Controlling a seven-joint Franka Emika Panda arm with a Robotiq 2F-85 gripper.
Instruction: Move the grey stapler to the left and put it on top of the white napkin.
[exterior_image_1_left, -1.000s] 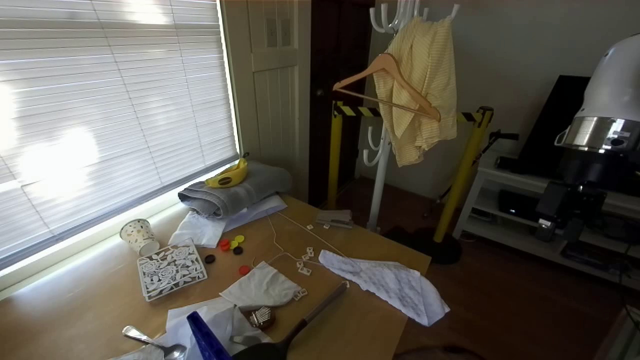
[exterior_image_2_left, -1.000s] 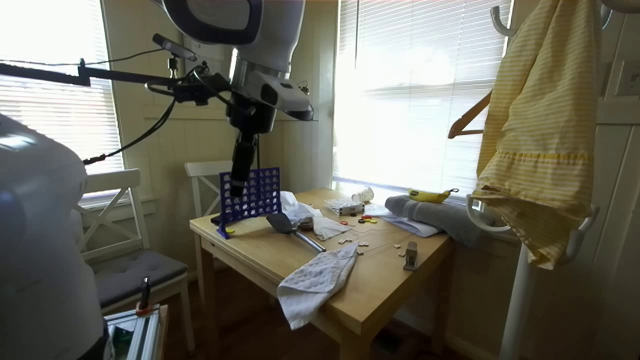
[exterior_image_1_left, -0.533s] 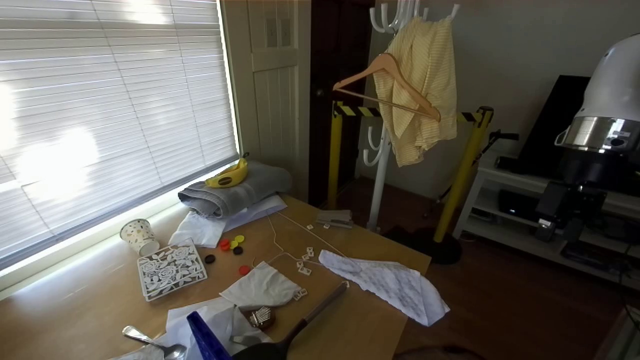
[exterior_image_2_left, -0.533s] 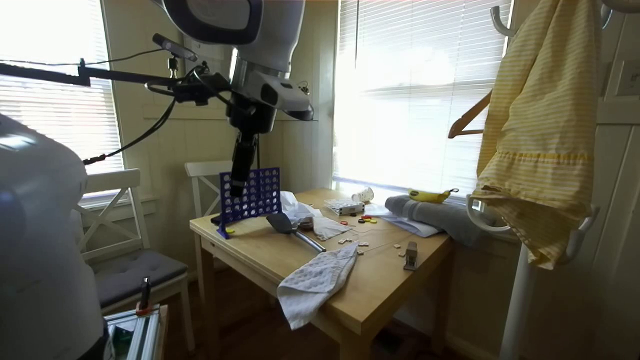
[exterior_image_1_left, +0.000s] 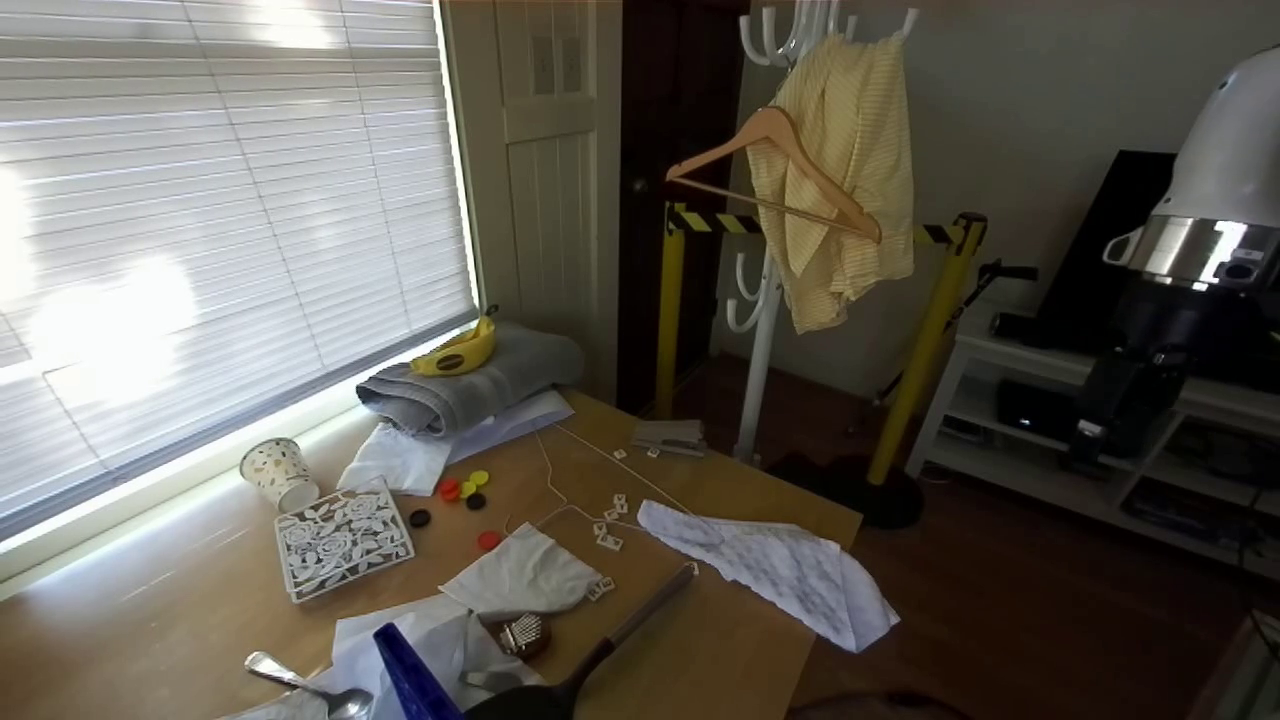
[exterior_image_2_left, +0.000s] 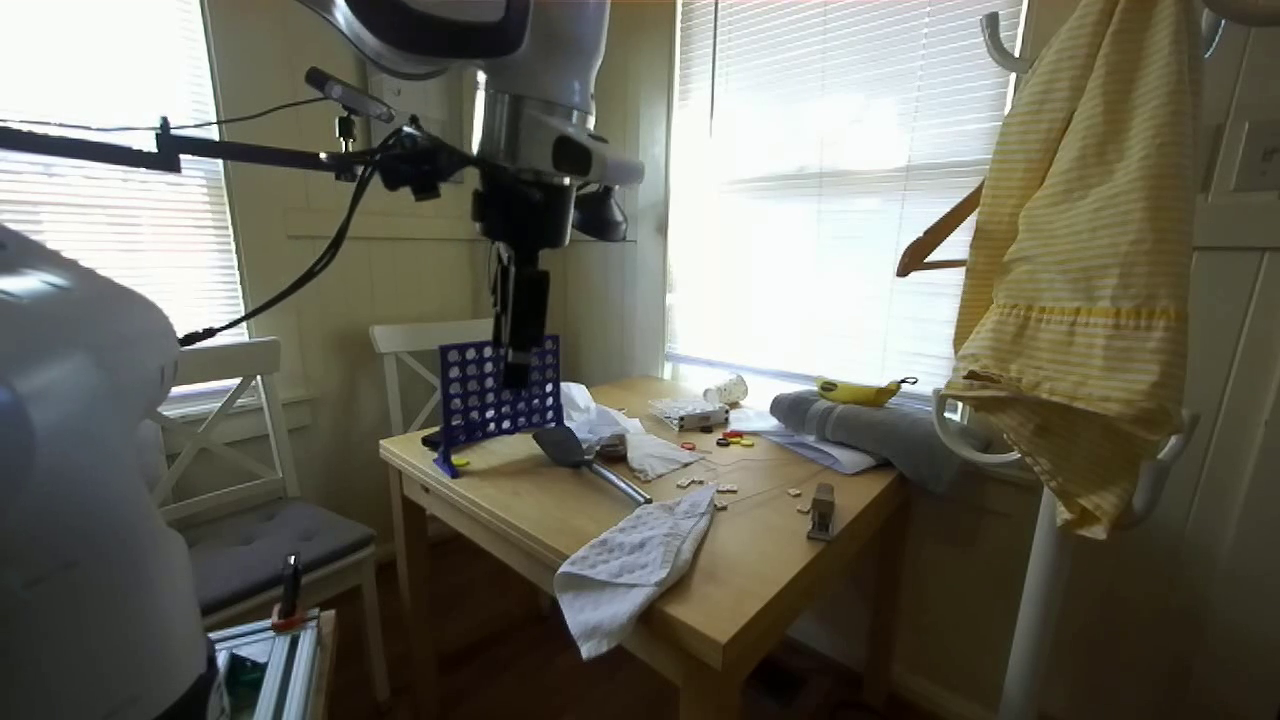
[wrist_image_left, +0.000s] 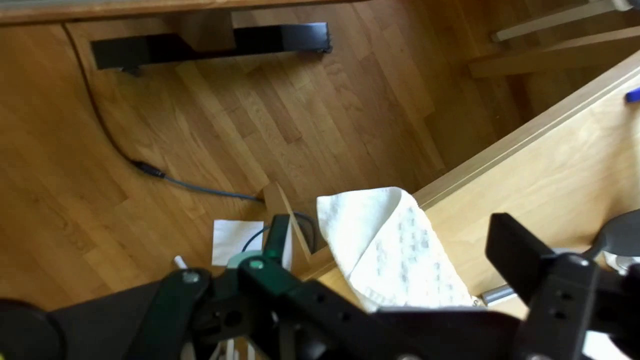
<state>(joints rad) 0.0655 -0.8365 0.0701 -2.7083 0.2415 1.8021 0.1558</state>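
The grey stapler (exterior_image_1_left: 668, 437) lies near the table's far corner; in an exterior view it also shows near the right edge (exterior_image_2_left: 822, 512). A small, roughly square white napkin (exterior_image_1_left: 520, 570) lies crumpled mid-table, also visible in an exterior view (exterior_image_2_left: 658, 455). My gripper (exterior_image_2_left: 517, 375) hangs above table height, pointing down, in line with the blue rack and well away from both. It also shows at the right in an exterior view (exterior_image_1_left: 1085, 455). In the wrist view my gripper (wrist_image_left: 395, 250) has its fingers wide apart with nothing held. The stapler is not seen there, but a bit of the napkin shows at the lower right.
A longer white cloth strip (exterior_image_1_left: 780, 565) hangs over the table edge. A spatula (exterior_image_2_left: 565, 450), blue game rack (exterior_image_2_left: 500, 390), crumpled white paper (exterior_image_1_left: 430, 640), thumb piano (exterior_image_1_left: 525, 632), lattice trivet (exterior_image_1_left: 343, 540), cup (exterior_image_1_left: 280, 472), towel (exterior_image_1_left: 480, 375) and letter tiles (exterior_image_1_left: 610, 540) stand around.
My arm stays still between the two earlier moments, then the gripper swings right in an exterior view and turns to point more straight down. The objects on the table have not moved.
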